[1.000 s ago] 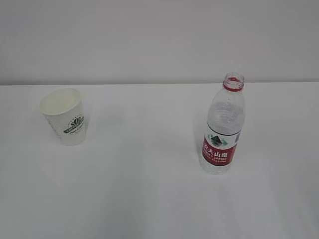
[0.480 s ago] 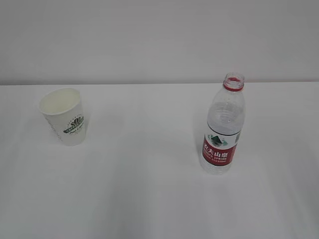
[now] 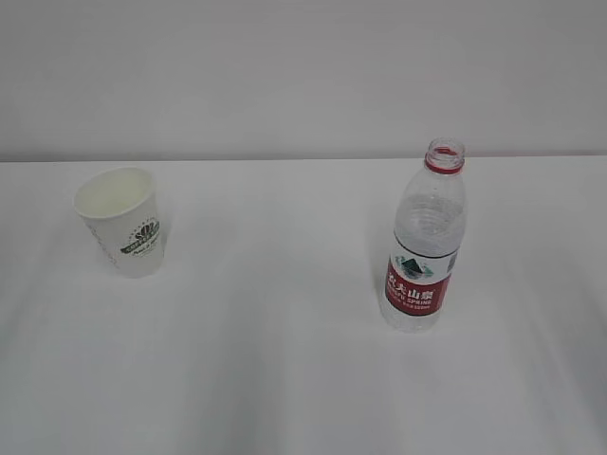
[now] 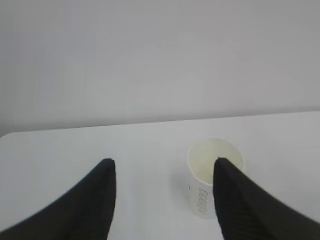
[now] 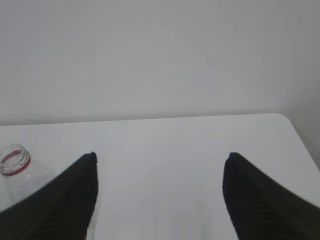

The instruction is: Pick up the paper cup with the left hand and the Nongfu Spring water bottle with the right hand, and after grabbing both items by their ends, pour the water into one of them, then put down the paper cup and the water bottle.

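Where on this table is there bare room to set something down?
The broad white stretch between the paper cup and the Nongfu Spring water bottle is bare, as is the whole front strip of the table below both. The band behind them up to the wall is also free. Nowhere is crowded.

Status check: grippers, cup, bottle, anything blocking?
Left gripper open, empty; right gripper open, empty. Paper cup and uncapped water bottle upright on table, untouched. Nothing blocking.

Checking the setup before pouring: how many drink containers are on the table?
2. The paper cup stands upright at the left; the Nongfu Spring water bottle stands uncapped at the right. None look hidden.
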Action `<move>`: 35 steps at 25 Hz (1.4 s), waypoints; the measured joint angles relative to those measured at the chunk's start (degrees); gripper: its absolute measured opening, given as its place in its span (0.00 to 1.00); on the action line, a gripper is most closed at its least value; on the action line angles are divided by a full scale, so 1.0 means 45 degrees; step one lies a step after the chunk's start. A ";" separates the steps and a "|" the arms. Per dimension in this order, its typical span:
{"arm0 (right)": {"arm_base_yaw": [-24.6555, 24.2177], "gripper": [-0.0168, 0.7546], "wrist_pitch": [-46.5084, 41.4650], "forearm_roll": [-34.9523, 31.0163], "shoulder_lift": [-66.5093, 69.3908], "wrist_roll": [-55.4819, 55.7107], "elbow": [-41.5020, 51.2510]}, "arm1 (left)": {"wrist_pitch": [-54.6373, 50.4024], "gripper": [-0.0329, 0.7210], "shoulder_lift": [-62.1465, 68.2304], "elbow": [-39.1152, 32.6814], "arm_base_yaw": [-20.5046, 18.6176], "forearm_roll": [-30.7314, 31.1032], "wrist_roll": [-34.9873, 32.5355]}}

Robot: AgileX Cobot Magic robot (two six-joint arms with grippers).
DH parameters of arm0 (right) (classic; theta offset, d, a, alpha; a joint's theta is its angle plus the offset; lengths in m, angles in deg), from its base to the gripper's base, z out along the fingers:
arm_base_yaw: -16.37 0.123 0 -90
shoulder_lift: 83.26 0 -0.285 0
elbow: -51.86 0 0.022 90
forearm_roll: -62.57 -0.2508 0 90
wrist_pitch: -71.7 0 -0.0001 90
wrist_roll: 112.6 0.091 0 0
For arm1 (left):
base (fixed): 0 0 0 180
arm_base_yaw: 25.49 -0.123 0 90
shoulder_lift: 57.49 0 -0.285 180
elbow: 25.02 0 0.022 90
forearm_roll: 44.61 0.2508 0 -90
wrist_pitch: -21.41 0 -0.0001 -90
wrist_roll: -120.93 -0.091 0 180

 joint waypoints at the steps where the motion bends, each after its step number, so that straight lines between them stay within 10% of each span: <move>1: 0.0000 0.78 0.0174 -0.0019 0.0185 0.0000 0.0000 | 0.0191 0.64 0.0163 0.0000 0.0000 0.0000 0.0000; 19: 0.0000 0.78 0.4630 -0.0019 0.2204 0.0000 0.0000 | 0.2604 0.64 0.1387 0.0000 0.0000 0.0940 0.0000; 35: 0.0000 0.78 0.9532 0.3623 0.5619 0.0000 0.0124 | 0.8234 0.64 0.4626 -0.1889 0.0000 0.1834 0.0000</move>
